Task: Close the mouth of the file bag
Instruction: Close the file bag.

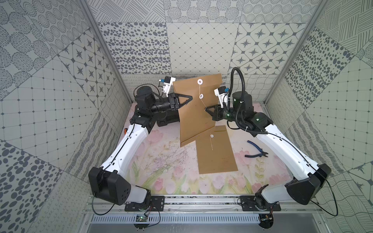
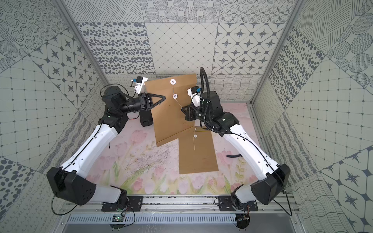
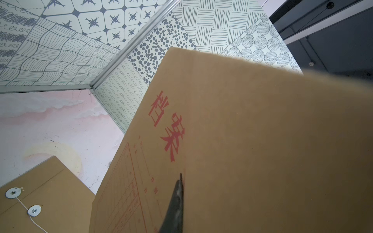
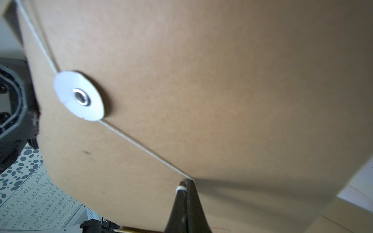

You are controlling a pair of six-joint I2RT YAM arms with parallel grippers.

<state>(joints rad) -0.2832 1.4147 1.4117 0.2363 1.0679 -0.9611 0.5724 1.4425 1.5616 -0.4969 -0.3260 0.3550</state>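
Note:
A brown file bag [image 1: 193, 121] [image 2: 171, 121] hangs upright over the back of the table, its side edge pinched in my left gripper [image 1: 191, 98] [image 2: 164, 98]. In the left wrist view one finger [image 3: 177, 197] lies on its red-printed face [image 3: 252, 131]. A white string [image 1: 203, 103] runs from the upper disc [image 1: 199, 81] past the lower disc [image 1: 201, 96] to my right gripper [image 1: 205, 109] [image 2: 181, 109]. The right wrist view shows that gripper [image 4: 186, 182] shut on the taut string [image 4: 141, 145], just below the disc [image 4: 80, 96].
A second brown file bag [image 1: 217, 153] [image 2: 196, 155] [image 3: 50, 193] lies flat on the floral table, its string loose, partly under the hanging one. Blue-handled pliers [image 1: 257, 151] lie at the right beside the right arm. Patterned walls close in three sides.

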